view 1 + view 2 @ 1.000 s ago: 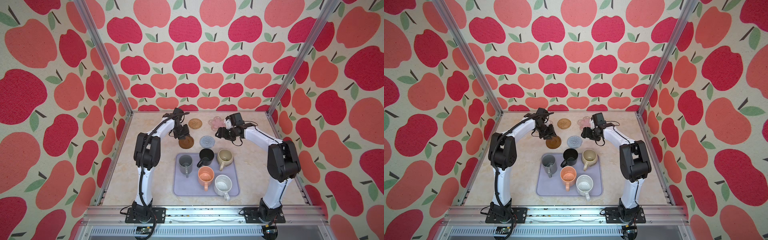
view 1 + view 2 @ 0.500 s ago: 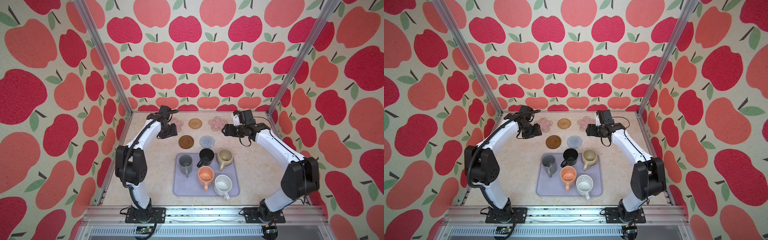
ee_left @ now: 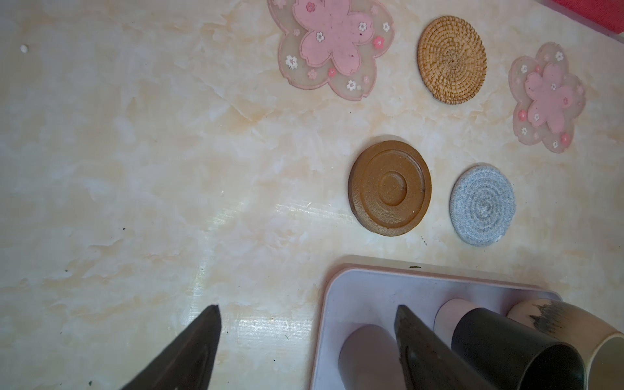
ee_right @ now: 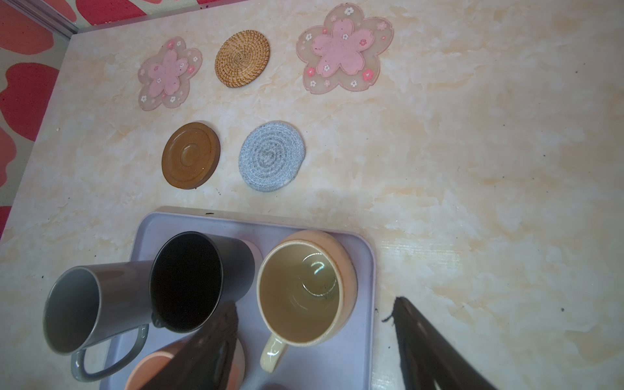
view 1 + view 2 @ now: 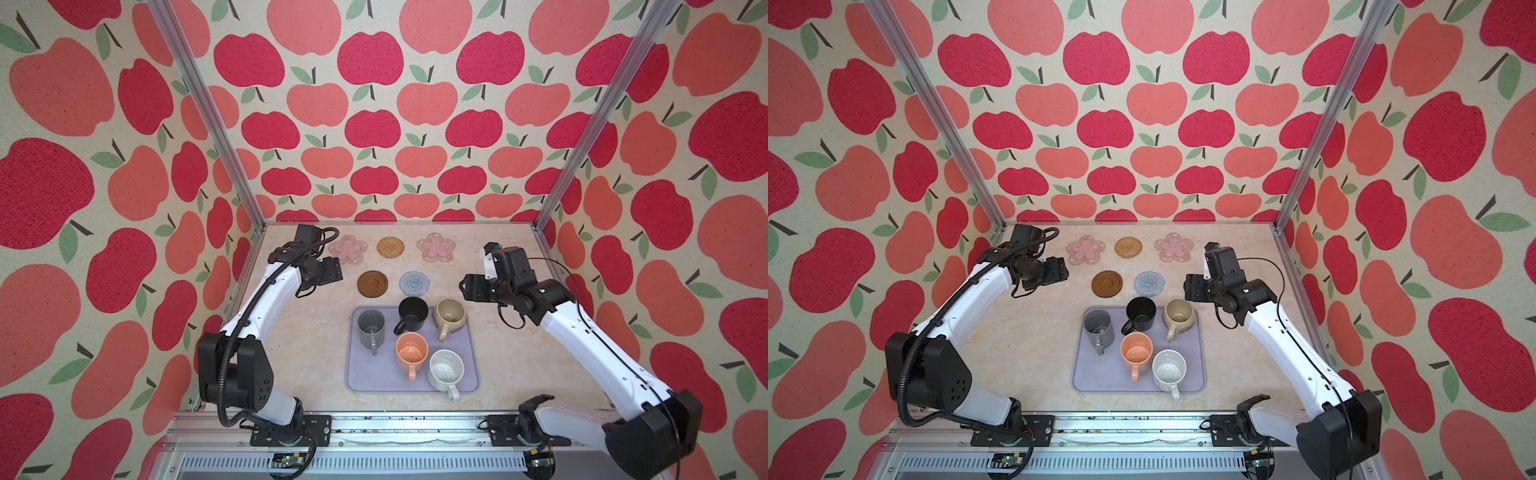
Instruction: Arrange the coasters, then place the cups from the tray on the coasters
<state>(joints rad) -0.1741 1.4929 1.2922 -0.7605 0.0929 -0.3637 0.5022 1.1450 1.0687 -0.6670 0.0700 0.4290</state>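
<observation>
Closest to the front edge of the tabletop [image 5: 291, 353] sat the purple tray [image 5: 365, 376], and all five cups were on it. The speckled white cup [image 5: 446, 368] and the peach-orange cup [image 5: 411, 351] stood at the near side. Behind them stood the tall grey cup [image 5: 371, 328], the black cup [image 5: 412, 313] and the beige-olive cup [image 5: 449, 315]. Every cup stood upright, and none was on a coaster yet. A bit farther back, the right jaws hung in the air near the beige-olive cup. They were wide apart and held nothing. The left jaws hung over bare tabletop on the other side, near the dark brown coaster [image 5: 372, 284]. They were wide apart too and held nothing. Just past the tray, the dark brown coaster and the grey crocheted coaster [image 5: 414, 283] lay side by side, not touching. Farthest back, near the apple wall [image 5: 374, 166], lay a row of three: a pink flower coaster [image 5: 348, 249], the tan woven coaster [image 5: 390, 247] and a second pink flower coaster [image 5: 435, 247], each apart from the next. All five coasters lay flat with room between them, so the arranging part looked done. The cup part looked not begun: five cups had to go onto five coasters.
</observation>
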